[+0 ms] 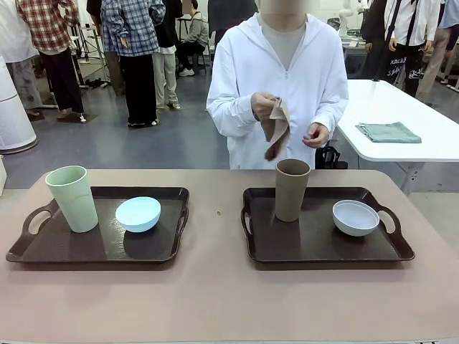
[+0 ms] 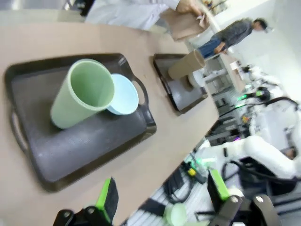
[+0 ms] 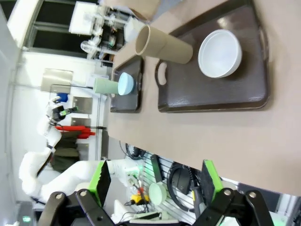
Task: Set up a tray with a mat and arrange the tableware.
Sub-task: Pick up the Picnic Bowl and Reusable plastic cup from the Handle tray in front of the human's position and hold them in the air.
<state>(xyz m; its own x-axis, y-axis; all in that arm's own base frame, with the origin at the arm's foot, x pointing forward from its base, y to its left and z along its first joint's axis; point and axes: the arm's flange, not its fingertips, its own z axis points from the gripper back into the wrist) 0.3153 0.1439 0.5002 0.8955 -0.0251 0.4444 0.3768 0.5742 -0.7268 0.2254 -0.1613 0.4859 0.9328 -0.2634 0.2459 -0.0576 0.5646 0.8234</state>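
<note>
Standing at the far side of the table (image 1: 215, 301), a person in a white hooded top holds a folded tan-brown mat (image 1: 276, 127) up at chest height. One hand (image 1: 262, 105) grips its top and the other hand (image 1: 315, 135) is lower, just to the right of it. The mat hangs clear of the table and touches neither tray.

Two dark brown handled trays lie side by side on the table, well apart. On the left tray (image 1: 79, 251) a pale green cup (image 1: 73, 198) stands upright at the left. A light blue bowl (image 1: 138, 213) sits just right of it, toward the tray's right end. On the right tray (image 1: 308, 247) a brown cup (image 1: 291, 189) stands upright at the far left, with a whitish-blue bowl (image 1: 355, 217) to its right, apart from it.

The left gripper (image 2: 162, 181) has its green-padded fingers spread wide with nothing between them, hanging back from the table's near edge by the left tray. The right gripper (image 3: 155, 167) is likewise wide open and empty, off the near edge by the right tray.
</note>
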